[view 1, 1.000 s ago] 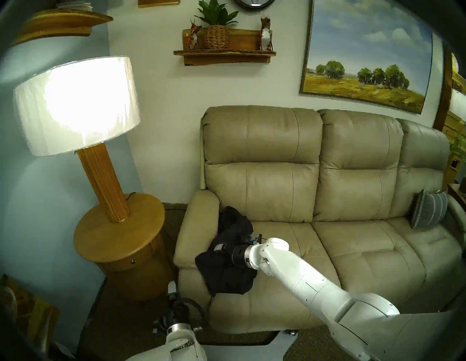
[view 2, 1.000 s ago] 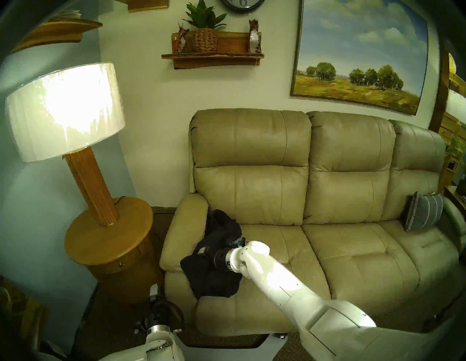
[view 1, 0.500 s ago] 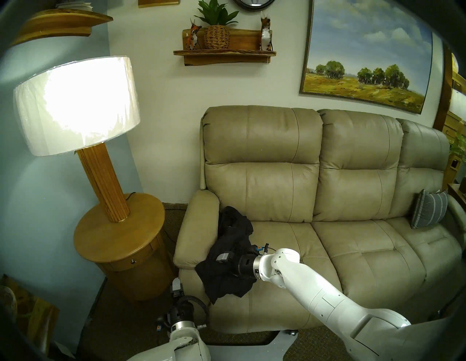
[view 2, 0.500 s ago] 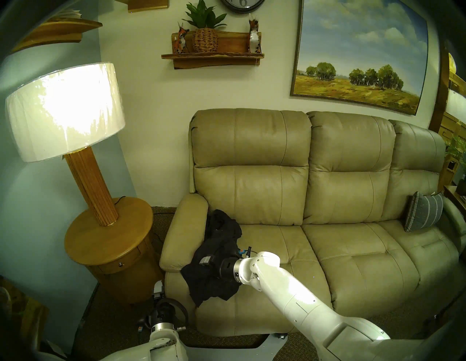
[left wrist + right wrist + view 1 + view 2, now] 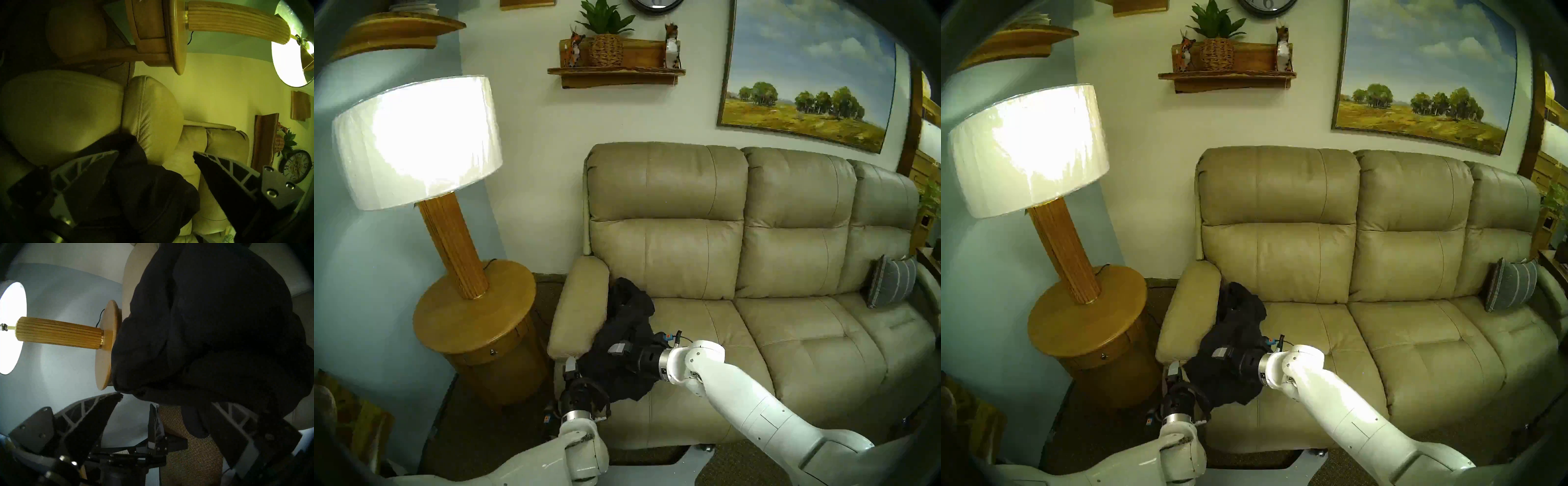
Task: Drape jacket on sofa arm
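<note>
The black jacket [image 5: 631,325] lies bunched on the left seat cushion, against the inner side of the tan sofa arm [image 5: 582,305], with its front edge spilling over the seat front. My right gripper [image 5: 612,351] reaches in from the right just above the jacket. In the right wrist view its jaws stand wide open and the jacket [image 5: 212,327] hangs over one finger [image 5: 237,422]. My left gripper [image 5: 573,370] points forward at the front end of the arm. Open too, it has the jacket's edge [image 5: 136,195] lying between its fingers [image 5: 220,171].
A round wooden side table [image 5: 473,315] with a tall lit lamp [image 5: 415,142] stands close to the left of the sofa arm. A grey striped pillow [image 5: 890,285] leans at the sofa's far right end. Brown carpet [image 5: 483,437] covers the floor in front.
My left gripper has moved across to the front end of the sofa arm, at the jacket's edge. The right arm has drawn back a little to the right.
</note>
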Controlling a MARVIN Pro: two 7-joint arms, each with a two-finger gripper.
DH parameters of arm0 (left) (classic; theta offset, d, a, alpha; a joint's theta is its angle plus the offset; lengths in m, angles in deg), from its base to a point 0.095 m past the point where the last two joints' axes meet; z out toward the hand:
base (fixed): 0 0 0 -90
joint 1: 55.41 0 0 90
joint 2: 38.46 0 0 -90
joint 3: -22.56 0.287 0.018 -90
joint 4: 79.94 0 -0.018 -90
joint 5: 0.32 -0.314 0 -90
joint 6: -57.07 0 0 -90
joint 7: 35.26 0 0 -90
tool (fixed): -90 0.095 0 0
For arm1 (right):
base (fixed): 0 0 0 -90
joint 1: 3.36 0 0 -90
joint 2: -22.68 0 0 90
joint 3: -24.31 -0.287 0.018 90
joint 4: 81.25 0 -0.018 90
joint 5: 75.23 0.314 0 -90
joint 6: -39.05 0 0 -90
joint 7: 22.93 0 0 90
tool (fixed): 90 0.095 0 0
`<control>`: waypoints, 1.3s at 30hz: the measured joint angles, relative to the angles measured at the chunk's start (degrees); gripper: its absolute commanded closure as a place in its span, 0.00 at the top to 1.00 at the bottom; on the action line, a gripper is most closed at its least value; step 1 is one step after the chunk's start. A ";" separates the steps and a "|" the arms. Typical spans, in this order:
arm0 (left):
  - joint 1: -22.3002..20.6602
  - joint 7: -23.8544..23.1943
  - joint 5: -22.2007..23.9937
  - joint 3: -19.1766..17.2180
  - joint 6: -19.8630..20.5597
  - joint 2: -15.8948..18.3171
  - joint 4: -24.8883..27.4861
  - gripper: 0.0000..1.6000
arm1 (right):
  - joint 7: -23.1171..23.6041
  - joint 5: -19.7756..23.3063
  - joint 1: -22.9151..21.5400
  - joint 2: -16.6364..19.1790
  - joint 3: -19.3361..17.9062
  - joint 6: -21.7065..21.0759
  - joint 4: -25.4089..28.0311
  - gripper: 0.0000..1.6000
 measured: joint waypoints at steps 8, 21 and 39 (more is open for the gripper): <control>-2.80 2.70 3.64 -1.94 7.73 -2.80 -4.14 1.00 | -3.21 0.47 2.21 1.17 -1.26 1.19 3.05 1.00; -6.23 6.83 7.19 -2.48 18.26 -6.22 -11.07 1.00 | -5.89 2.20 5.19 3.30 -4.25 2.39 7.10 1.00; -11.70 12.46 9.71 -3.39 19.65 -11.43 -19.51 0.00 | -5.85 5.02 9.01 6.14 -8.24 3.18 10.76 1.00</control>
